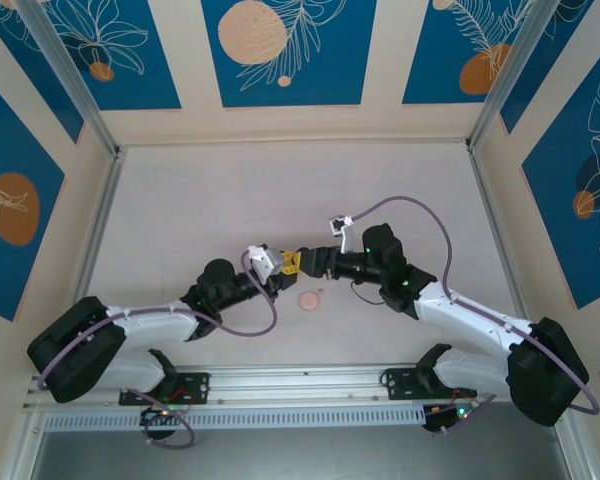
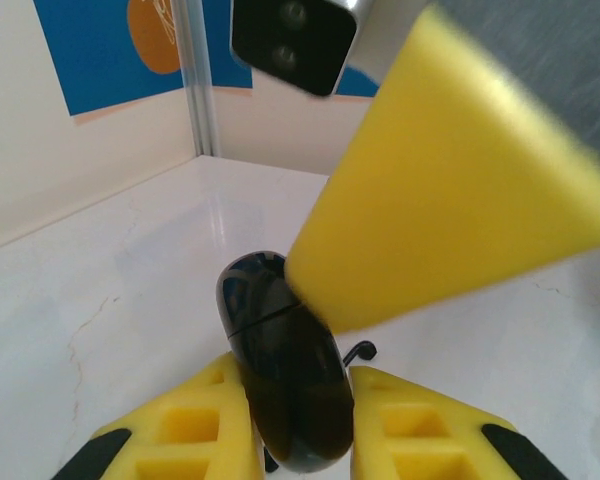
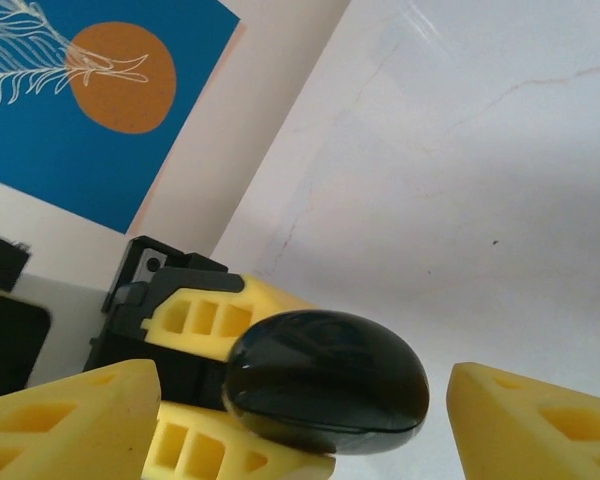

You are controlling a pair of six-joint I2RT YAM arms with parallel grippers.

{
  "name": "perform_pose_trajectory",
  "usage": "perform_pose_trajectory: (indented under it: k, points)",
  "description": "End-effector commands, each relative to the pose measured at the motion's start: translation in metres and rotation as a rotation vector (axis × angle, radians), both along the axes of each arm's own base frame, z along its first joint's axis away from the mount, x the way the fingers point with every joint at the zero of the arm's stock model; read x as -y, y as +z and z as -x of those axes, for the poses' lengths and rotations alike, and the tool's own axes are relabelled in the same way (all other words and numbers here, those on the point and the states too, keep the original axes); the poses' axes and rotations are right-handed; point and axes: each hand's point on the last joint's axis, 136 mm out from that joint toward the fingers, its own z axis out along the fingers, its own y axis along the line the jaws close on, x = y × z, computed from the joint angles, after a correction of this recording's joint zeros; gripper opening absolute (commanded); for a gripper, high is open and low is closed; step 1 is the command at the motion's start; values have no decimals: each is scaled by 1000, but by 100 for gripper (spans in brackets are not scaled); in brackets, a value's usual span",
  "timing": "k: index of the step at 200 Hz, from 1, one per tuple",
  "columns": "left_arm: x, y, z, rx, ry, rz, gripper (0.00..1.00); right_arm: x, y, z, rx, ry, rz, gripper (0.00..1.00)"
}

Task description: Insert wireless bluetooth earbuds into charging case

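A glossy black charging case [image 2: 285, 370] with its lid down is held above the table, and my left gripper [image 2: 295, 425] is shut on its sides. In the right wrist view the same case [image 3: 325, 380] sits between the yellow left fingers [image 3: 205, 315]. My right gripper [image 3: 305, 425] stands open around it, its pads apart from the case on both sides. One right finger [image 2: 450, 200] overlaps the case's top edge in the left wrist view. A small black piece shows beside the case. From above, the left gripper [image 1: 283, 266] and right gripper [image 1: 302, 261] meet mid-table.
A round pale pink case [image 1: 309, 299] lies on the white table [image 1: 200, 200] just in front of the two grippers. Patterned blue and cream walls enclose the table at the back and sides. Purple cables loop from both wrists.
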Motion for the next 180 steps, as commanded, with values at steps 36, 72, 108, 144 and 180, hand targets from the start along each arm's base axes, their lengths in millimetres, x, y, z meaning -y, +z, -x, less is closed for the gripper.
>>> perform_pose_trajectory:
  k: [36, 72, 108, 144, 180]
  points:
    - [-21, 2, 3, -6, -8, -35, 15, 19, 34, 7, 302, 91, 66, 77]
    - [-37, 8, 7, -30, -37, -25, 16, 24, 40, 17, 480, 183, 109, 69]
    - [-47, 17, 14, -39, -84, 4, 16, 25, 40, 27, 634, 276, 159, 65]
    - [-48, 24, 23, -23, -138, 15, 16, 26, 39, 33, 712, 341, 189, 64]
    - [-44, 28, 30, -5, -196, 15, 16, 27, 41, 36, 754, 400, 207, 62]
